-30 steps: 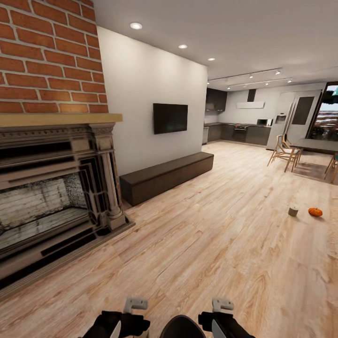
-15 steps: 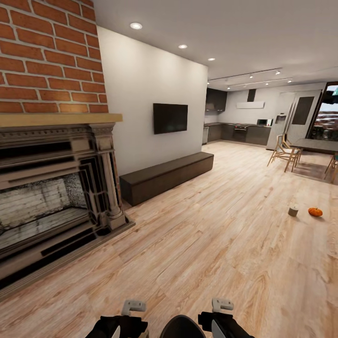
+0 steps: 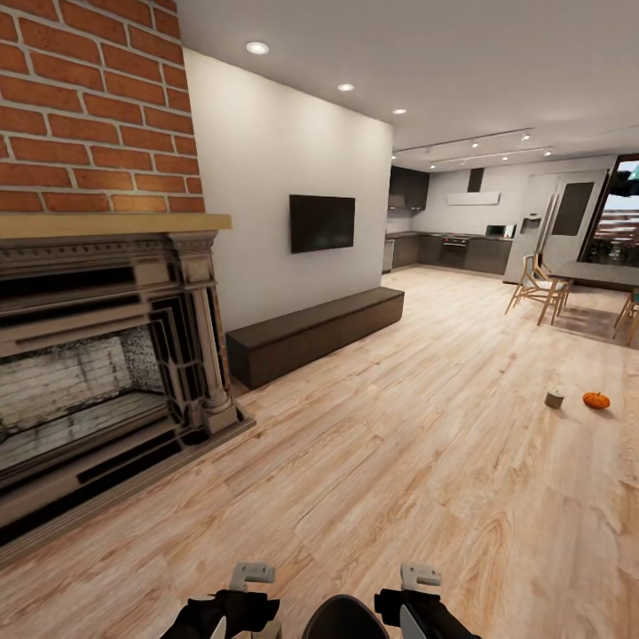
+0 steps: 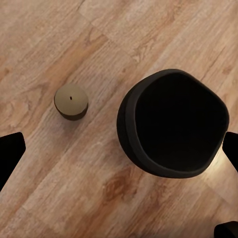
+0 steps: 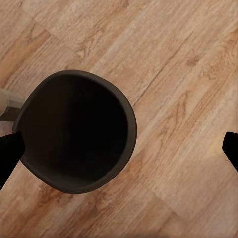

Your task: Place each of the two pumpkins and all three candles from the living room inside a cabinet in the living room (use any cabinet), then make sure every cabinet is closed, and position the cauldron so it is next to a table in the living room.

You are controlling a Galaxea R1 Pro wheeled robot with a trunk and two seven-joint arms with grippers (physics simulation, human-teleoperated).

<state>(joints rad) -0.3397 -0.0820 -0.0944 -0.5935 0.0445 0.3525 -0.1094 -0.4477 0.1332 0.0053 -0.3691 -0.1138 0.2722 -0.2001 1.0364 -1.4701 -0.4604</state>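
- At the bottom edge of the head view, the left gripper (image 3: 238, 593) and the right gripper (image 3: 419, 590) sit low over the wooden floor (image 3: 426, 497), with the round black rim of the cauldron (image 3: 344, 619) between them.
- In the left wrist view the cauldron (image 4: 173, 123) is seen from above, a dark open pot standing on the floor; a short tan candle (image 4: 71, 101) stands near it, apart from it.
- The left jaws are wide: their black tips lie at the far edges of that view, holding nothing.
- In the right wrist view the cauldron (image 5: 77, 136) takes up the middle left of the frame; a pale object at the left edge is partly hidden behind it and cannot be identified.
- The right jaws are likewise wide and hold nothing.
- At the right of the head view, an orange pumpkin (image 3: 596, 400) lies on the floor, with a second candle (image 3: 555, 399) just beside it on its left.
- The cabinet (image 3: 315, 333), long, low and dark brown, stands against the white wall in the middle of the frame, below a wall-mounted television (image 3: 321, 223); its fronts look shut.
- A brick fireplace (image 3: 98, 355) fills the left of the frame.
- In the upper right stand wooden chairs (image 3: 537, 288) beside a dark desk (image 3: 599, 273), with dark kitchen units (image 3: 448, 250) behind.
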